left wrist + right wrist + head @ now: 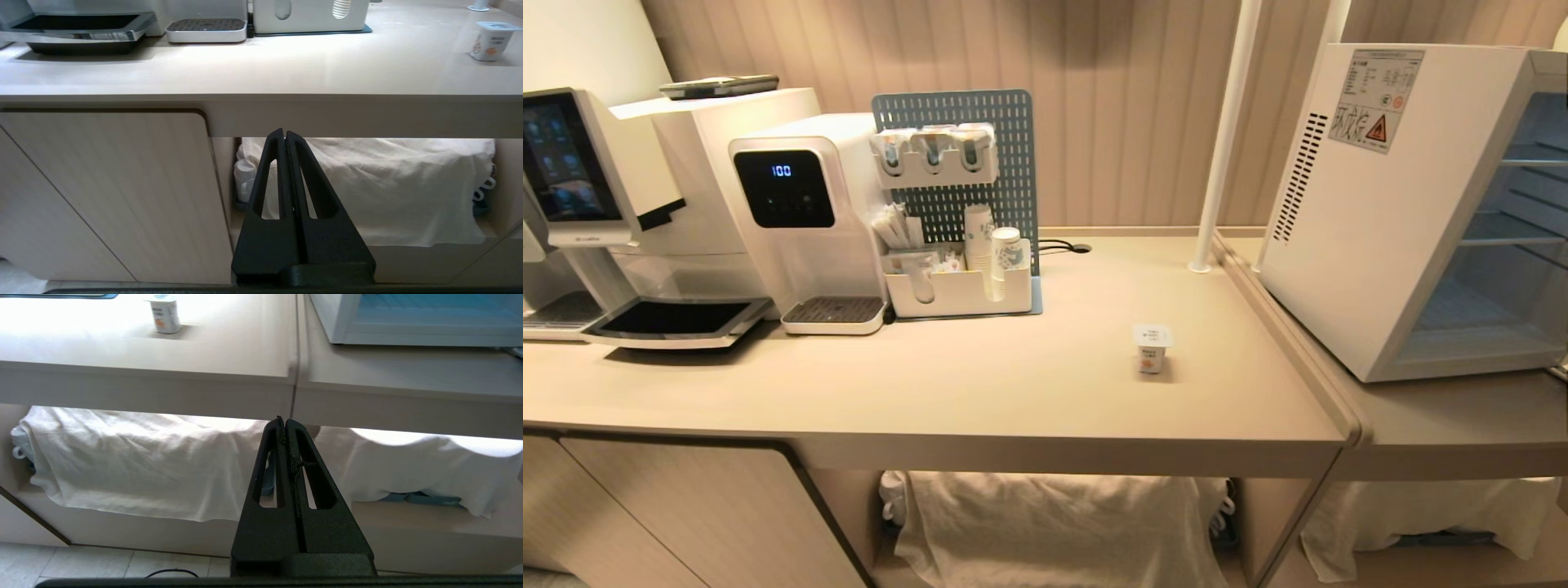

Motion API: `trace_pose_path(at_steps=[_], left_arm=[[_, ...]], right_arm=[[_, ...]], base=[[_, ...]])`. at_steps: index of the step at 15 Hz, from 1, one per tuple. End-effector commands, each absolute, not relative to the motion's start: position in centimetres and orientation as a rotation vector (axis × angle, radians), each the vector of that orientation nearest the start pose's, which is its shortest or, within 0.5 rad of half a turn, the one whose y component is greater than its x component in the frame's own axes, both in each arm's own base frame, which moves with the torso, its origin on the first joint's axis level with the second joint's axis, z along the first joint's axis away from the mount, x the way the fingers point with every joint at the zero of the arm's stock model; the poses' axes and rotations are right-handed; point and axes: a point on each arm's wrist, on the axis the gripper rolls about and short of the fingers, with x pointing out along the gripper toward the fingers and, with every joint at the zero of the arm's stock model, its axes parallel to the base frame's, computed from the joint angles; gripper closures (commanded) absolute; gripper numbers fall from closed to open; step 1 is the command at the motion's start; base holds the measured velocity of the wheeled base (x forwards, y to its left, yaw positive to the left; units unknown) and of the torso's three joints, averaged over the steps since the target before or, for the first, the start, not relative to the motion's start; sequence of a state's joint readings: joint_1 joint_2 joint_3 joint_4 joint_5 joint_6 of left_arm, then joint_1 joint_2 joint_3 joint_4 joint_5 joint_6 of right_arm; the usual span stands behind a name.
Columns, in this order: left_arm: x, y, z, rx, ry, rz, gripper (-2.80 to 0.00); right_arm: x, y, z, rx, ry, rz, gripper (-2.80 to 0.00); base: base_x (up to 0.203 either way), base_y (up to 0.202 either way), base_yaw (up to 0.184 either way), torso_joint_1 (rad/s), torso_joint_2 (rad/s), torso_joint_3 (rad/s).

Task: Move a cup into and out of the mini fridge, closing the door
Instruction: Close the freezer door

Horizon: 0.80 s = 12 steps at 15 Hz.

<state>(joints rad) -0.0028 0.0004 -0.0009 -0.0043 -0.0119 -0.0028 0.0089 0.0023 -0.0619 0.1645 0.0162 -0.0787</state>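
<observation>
Just one cup (1152, 347) on counter (980, 384); one mini fridge (1388, 212), two pincers closed.

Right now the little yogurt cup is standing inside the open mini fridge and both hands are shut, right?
Not quite. The cup stands on the counter, left of the open mini fridge, as the head view shows. The left hand and right hand are indeed shut, low before the counter.

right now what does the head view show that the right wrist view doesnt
Only the head view: the water dispenser, the pegboard rack with paper cups, and the fridge's sticker. Only the right wrist view: the shut right end effector below the counter edge. Both: the cup standing on the counter, the open fridge, white cloths.
</observation>
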Motion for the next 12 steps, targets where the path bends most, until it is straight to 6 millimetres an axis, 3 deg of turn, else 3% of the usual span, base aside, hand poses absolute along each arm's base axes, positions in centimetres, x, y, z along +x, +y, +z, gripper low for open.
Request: trace_pose_path(at_steps=[1,12], left_arm=[[-2.3,-0.02,7.63,-0.003,-0.008,-0.014,0.0],[-2.3,-0.02,7.63,0.0,-0.008,-0.014,0.0]], right_arm=[[-2.82,0.01,7.54,-0.081,0.105,0.03,0.0],[-2.83,0.01,7.58,-0.081,0.103,0.03,0.0]], base=[[0.0,-0.183,-0.004,0.005,0.0,-0.001],[0.0,-0.195,-0.002,0.002,0.0,0.001]])
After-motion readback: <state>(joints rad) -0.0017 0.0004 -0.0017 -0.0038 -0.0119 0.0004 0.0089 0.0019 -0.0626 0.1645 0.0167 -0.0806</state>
